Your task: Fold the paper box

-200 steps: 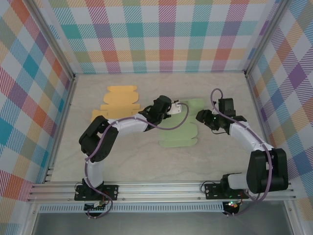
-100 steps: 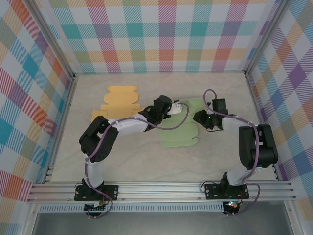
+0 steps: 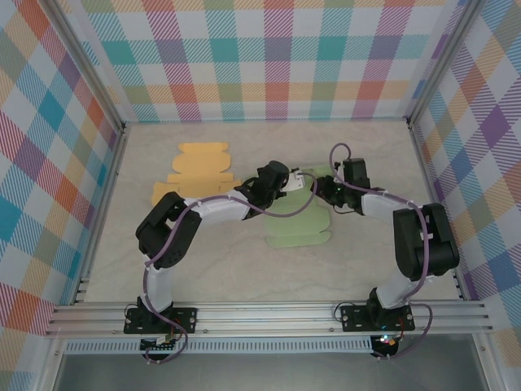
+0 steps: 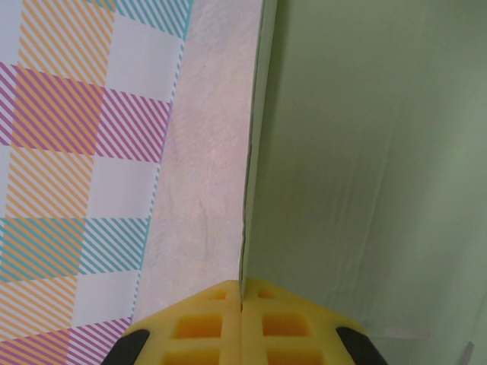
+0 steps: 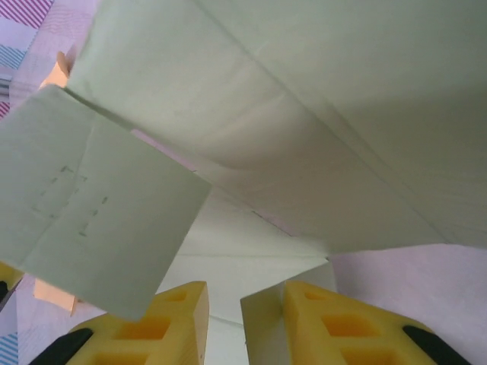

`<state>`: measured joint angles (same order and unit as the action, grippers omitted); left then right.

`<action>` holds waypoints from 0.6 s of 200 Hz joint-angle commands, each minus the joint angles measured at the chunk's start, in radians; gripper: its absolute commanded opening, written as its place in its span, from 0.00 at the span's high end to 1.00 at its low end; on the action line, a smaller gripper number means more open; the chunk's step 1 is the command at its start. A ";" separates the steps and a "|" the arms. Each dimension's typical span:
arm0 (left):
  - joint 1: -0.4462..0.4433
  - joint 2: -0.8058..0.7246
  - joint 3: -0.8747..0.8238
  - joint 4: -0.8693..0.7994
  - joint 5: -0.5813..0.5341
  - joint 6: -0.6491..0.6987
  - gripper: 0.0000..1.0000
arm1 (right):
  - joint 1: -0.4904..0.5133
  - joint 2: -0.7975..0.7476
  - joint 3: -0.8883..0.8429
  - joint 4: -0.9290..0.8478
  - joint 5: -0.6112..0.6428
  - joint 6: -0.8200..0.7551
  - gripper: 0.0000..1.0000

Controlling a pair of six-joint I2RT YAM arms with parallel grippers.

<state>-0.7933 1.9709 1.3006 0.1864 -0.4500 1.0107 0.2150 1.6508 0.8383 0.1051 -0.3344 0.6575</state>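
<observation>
Basically, the green paper box [image 3: 298, 230] is only partly folded. Its near half lies flat on the table [image 3: 213, 262], just below both grippers, and the far half is lifted up between them.

The left gripper [image 4: 241, 295] is clamped tight on one thin edge of the sheet. In its wrist view the pads are pressed flush together, and the paper edge runs straight out ahead of the fingertips. A big green panel stands up on one side of that line, with bare table on the other. That grip is probably there as an anchor, so the raised wall stays up while the other side gets worked.

The right gripper [image 5: 243, 306] sits just beside the left one, on the opposite face of the lifted part. Its jaws are parted with a clear gap. A corner of a green flap sits in that gap against one pad [image 5: 335, 323], but nothing is pinched yet. Ahead of its fingers a creased panel slopes overhead, and a square flap sticks out to the side.

It looks like the flap is being lined up to be caught and tucked. Thin card like this can slip or crease wrong if it's grabbed off the fold line.

An orange cutout [image 3: 198, 167] lies flat well to the left of the left gripper — untouched, likely a spare.
</observation>
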 commanded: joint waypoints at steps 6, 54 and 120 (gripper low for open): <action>-0.018 0.010 0.032 0.005 -0.017 -0.023 1.00 | 0.018 0.062 0.026 0.069 -0.029 0.049 0.67; -0.021 -0.008 -0.003 0.082 -0.036 0.000 1.00 | 0.016 0.068 0.041 0.017 -0.026 0.037 0.67; -0.020 -0.020 -0.121 0.427 -0.052 0.143 1.00 | -0.114 -0.228 -0.008 -0.194 -0.022 -0.071 0.55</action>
<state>-0.7979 1.9736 1.2015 0.4232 -0.4919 1.0927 0.1654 1.5208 0.8577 -0.0105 -0.3405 0.6376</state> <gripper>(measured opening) 0.048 0.434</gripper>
